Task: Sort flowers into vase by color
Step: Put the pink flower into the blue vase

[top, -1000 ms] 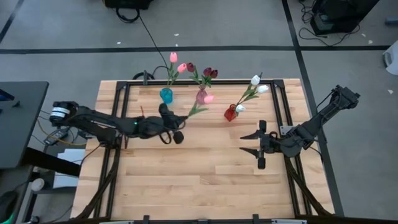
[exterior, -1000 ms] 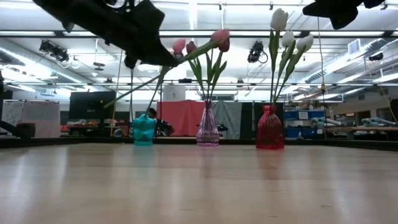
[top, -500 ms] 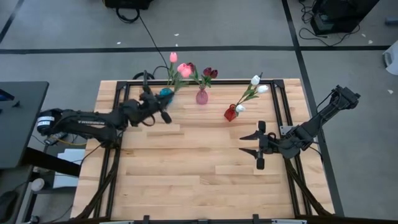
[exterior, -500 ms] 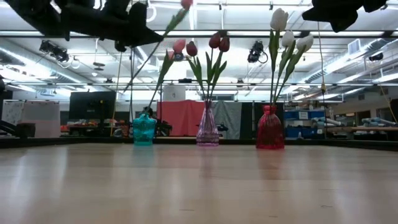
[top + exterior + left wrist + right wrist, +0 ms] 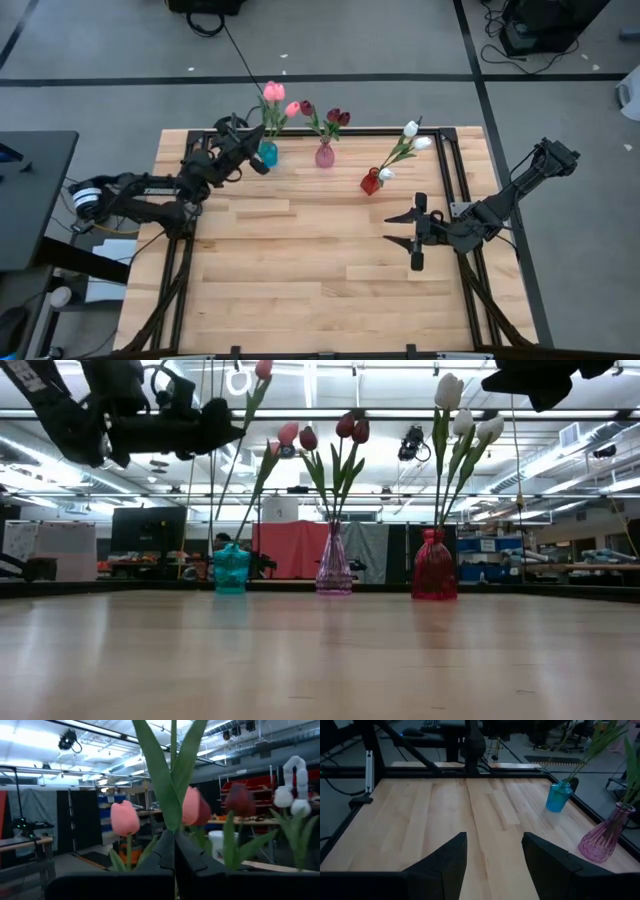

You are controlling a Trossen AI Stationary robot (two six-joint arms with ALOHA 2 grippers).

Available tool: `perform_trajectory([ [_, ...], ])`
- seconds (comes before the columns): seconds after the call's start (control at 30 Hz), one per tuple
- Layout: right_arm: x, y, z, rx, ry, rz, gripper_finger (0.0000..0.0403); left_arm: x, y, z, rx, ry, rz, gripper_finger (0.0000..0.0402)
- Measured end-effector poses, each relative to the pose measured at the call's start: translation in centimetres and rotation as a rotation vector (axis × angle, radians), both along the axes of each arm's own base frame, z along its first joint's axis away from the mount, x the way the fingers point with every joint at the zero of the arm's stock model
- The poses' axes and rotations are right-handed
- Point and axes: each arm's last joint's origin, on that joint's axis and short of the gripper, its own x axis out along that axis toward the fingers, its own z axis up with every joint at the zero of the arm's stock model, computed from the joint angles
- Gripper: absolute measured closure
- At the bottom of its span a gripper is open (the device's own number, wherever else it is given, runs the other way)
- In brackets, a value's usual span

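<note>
the left gripper [image 5: 174, 851] has its jaws pinched shut on a pink tulip's stem [image 5: 235, 455], which runs upright through them with its foot reaching down toward the teal vase [image 5: 231, 569] below, while the right gripper [image 5: 412, 231] hangs with jaws half open and empty, well off.

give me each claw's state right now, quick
Left claw: closed on a pink tulip stem, over the teal vase.
Right claw: open, empty, waiting at the table's right side.
</note>
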Motion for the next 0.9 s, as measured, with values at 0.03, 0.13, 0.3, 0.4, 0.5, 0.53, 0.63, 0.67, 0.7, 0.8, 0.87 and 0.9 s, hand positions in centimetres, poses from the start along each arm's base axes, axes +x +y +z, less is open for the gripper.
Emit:
perform_trajectory([
  [0.03, 0.0, -0.1, 0.0, 0.002, -0.002, -0.004, 0.0199, 0.1, 0.4, -0.2, 0.004, -0.004, 0.011, 0.0401],
  [0.13, 0.1, -0.2, 0.0, 0.006, -0.003, -0.014, 0.0199, 0.3, 1.5, -1.0, 0.022, -0.033, 0.051, 0.0401],
  [0.3, 0.2, -0.3, 0.1, 0.017, -0.012, -0.017, 0.0199, 0.8, 3.2, -2.5, 0.048, -0.041, 0.109, 0.0401],
  [0.4, 0.2, -0.2, 0.1, 0.02, -0.014, -0.014, 0.0199, 1.5, 4.1, -3.0, 0.044, -0.021, 0.117, 0.0401],
  [0.5, 0.2, -0.3, 0.1, 0.02, -0.013, -0.014, 0.0199, 2.1, 4.5, -3.2, 0.059, 0.009, 0.119, 0.0401],
  [0.53, 0.2, -0.3, 0.2, 0.021, -0.015, -0.016, 0.0199, 2.3, 4.6, -2.9, 0.072, 0.005, 0.119, 0.0401],
  [0.63, 0.3, -0.3, 0.2, 0.022, -0.017, -0.018, 0.0199, 2.3, 4.7, -2.9, 0.092, 0.025, 0.137, 0.0401],
  [0.67, 0.3, -0.3, 0.2, 0.022, -0.017, -0.019, 0.0199, 2.3, 4.7, -2.7, 0.101, 0.027, 0.14, 0.0401],
  [0.7, 0.3, -0.3, 0.2, 0.023, -0.017, -0.019, 0.0199, 2.2, 4.7, -2.6, 0.105, 0.023, 0.143, 0.0401],
  [0.8, 0.3, -0.4, 0.2, 0.025, -0.021, -0.021, 0.0199, 1.9, 5.0, -2.4, 0.11, 0.017, 0.162, 0.0401],
  [0.87, 0.3, -0.4, 0.2, 0.026, -0.021, -0.022, 0.0199, 1.6, 5.3, -2.4, 0.111, 0.017, 0.171, 0.0401],
  [0.9, 0.3, -0.4, 0.2, 0.026, -0.021, -0.022, 0.0199, 1.5, 5.5, -2.4, 0.113, 0.017, 0.167, 0.0401],
])
